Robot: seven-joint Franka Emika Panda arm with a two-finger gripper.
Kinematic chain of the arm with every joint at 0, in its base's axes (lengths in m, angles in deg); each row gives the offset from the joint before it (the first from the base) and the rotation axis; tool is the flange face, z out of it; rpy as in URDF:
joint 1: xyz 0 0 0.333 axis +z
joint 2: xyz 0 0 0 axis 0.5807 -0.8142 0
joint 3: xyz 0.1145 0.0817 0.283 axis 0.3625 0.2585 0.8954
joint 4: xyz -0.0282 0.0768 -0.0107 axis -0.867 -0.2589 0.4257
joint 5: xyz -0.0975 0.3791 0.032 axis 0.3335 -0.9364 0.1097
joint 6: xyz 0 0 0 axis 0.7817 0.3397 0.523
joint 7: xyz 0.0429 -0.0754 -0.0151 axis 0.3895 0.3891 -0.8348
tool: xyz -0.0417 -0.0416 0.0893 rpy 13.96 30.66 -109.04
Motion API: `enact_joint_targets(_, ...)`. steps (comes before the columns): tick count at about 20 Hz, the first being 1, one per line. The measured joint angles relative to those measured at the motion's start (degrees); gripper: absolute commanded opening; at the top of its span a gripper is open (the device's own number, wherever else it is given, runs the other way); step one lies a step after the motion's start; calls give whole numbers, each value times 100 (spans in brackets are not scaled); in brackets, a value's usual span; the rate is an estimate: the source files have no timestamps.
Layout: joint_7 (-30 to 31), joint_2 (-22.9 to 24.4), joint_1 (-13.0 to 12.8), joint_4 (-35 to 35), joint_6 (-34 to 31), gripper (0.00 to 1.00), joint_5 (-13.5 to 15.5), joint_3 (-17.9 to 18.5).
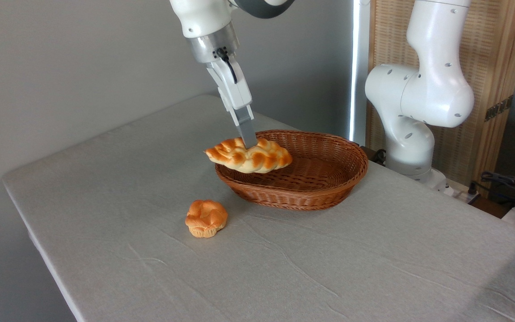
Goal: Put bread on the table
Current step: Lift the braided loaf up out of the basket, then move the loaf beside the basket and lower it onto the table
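Small knotted bun point(206, 218) sits on the grey-clothed worktop point(329, 268), nearest the camera. Behind it, the braided loaf point(248, 157) hangs in the air over the wicker basket's point(324, 188) left rim, pinched by the tool point(247, 139) from above.

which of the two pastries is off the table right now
The long braided loaf, held in the gripper above the wicker basket's left rim. The small round knotted bun sits on the grey table.

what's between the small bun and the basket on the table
Nothing: in the camera view only bare grey cloth of the table separates the small bun from the basket. The bread hangs above, held by the gripper.
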Motion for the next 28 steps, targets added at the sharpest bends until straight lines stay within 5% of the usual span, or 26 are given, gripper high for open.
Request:
enact_joint_targets(10, -16, -311, 41, -1021, 192, 0, 0, 921)
enact_joint_targets(16, -31, -875, 69, -1123, 1333, 0, -290, 1398)
enact_joint_targets(18, -35, -1290, 69, -1121, 1795, 13, -335, 1473)
enact_joint_targets(19, -35, -1439, 68, -1125, 1906, 35, -342, 1476)
enact_joint_targets(20, -35, -1627, 59, -1135, 2014, 73, -343, 1473)
enact_joint_targets(21, -35, -1779, 43, -1160, 2067, 100, -343, 1469)
enact_joint_targets(28, -30, -1883, -22, -1236, 2074, 100, -344, 1379)
